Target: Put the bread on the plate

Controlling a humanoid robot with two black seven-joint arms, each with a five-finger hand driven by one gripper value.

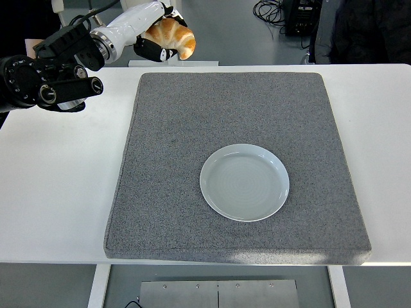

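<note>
My left hand (157, 37) is shut on a golden croissant (173, 36) and holds it high in the air, above the far left corner of the grey mat (192, 115). A pale blue round plate (244, 182) lies on the mat, right of its centre and well down and to the right of the hand. Nothing lies on the plate. The black left arm (45, 80) comes in from the upper left edge. No right arm shows.
The grey mat covers most of the white table (58, 186). A person stands at the top left, behind the arm, and another dark figure at the top right. Cables and a white post (168, 29) lie on the floor beyond the table.
</note>
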